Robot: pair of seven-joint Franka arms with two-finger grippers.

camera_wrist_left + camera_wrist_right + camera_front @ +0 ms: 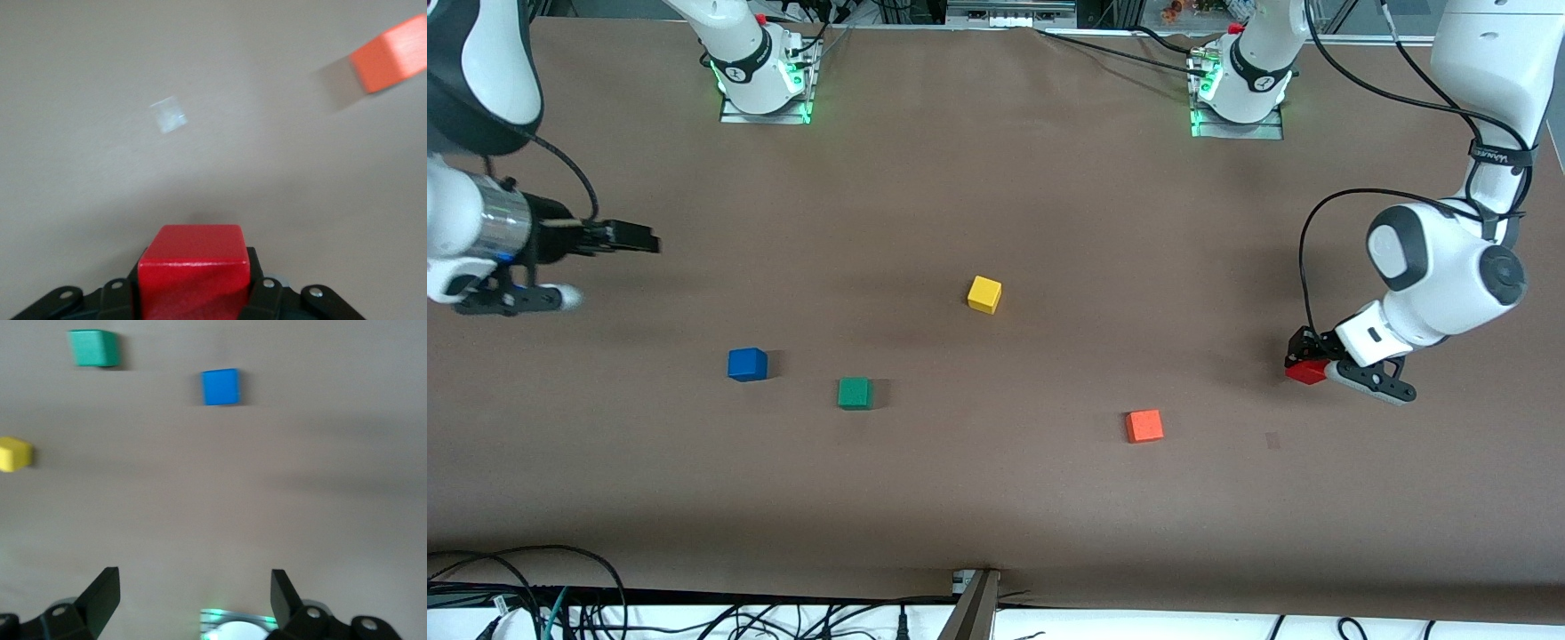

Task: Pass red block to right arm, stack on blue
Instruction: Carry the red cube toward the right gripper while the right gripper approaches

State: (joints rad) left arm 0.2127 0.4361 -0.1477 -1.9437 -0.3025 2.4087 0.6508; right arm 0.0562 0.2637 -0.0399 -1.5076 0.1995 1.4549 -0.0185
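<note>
The red block [1306,372] is held between the fingers of my left gripper [1303,363], low over the table at the left arm's end. In the left wrist view the block [193,263] fills the jaws of the left gripper [193,297]. The blue cube [747,364] sits on the table toward the right arm's end and also shows in the right wrist view [221,387]. My right gripper [630,238] hangs in the air near the right arm's end of the table. Its fingers [100,597] stand wide apart and empty.
A green cube [855,392] lies beside the blue one, a yellow cube [984,294] mid-table, and an orange-red cube [1144,426] nearer the front camera than the red block. The arm bases [763,84] stand at the table's back edge. Cables [534,604] lie along the front edge.
</note>
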